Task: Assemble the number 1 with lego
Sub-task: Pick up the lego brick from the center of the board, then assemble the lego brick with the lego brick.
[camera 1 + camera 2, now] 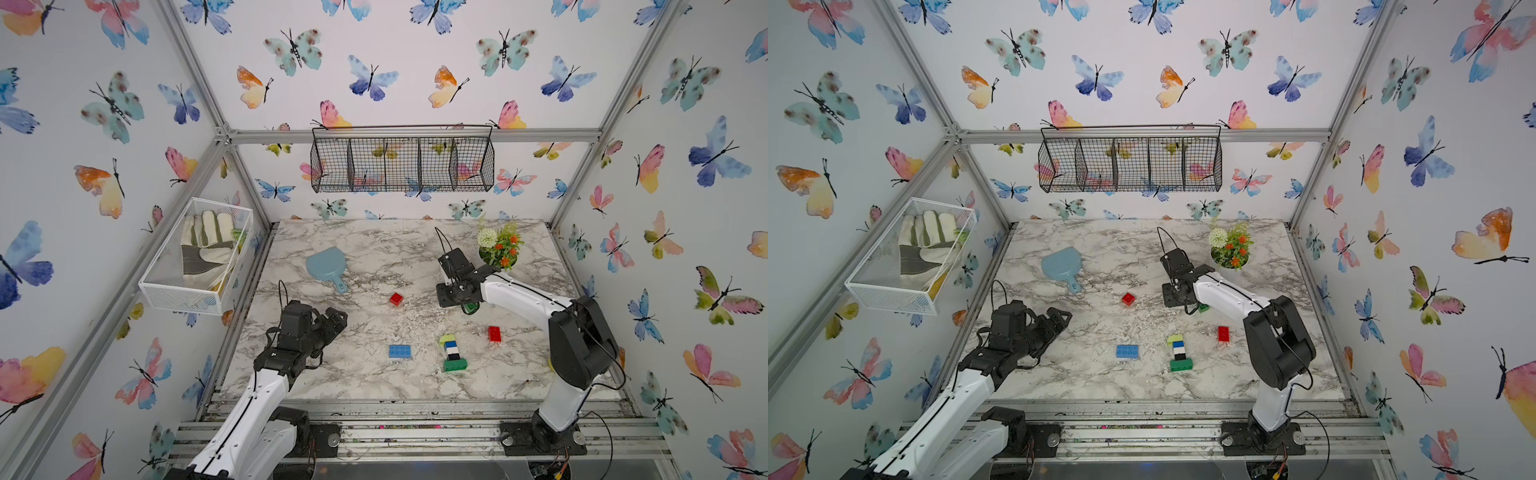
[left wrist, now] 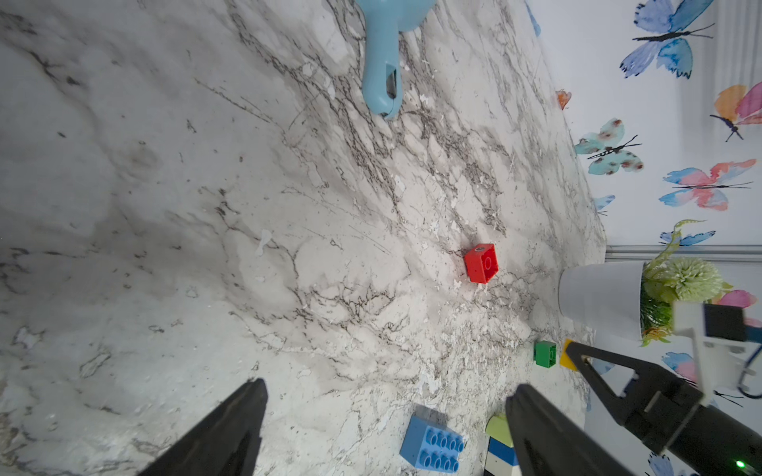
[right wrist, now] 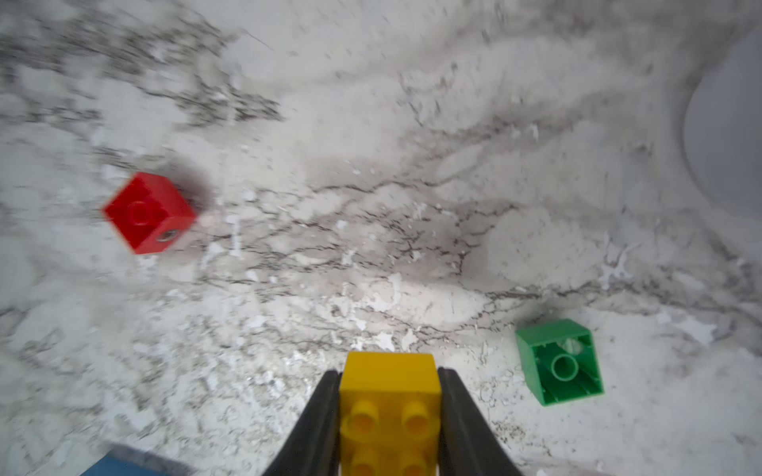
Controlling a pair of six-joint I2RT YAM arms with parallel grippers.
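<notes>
My right gripper (image 3: 389, 373) is shut on a yellow lego brick (image 3: 389, 395), studs toward the camera, just above the marble table. Beside it a small green brick (image 3: 558, 362) lies with its hollow side showing. In both top views a row of joined bricks, lime, blue, white, black and green (image 1: 452, 353) (image 1: 1179, 353), lies at the front middle. A blue oblong brick (image 1: 400, 351) is to its left, a red oblong brick (image 1: 494, 333) to its right, and a red square brick (image 1: 396, 299) farther back. My left gripper (image 2: 389, 387) hovers open and empty at the left.
A pale blue scoop (image 1: 328, 266) lies at the back left of the table (image 1: 374, 386). A white flower pot (image 1: 500, 249) stands at the back right, close behind the right arm. A white wire basket with gloves (image 1: 195, 257) hangs on the left wall, a black one (image 1: 402, 160) on the back wall.
</notes>
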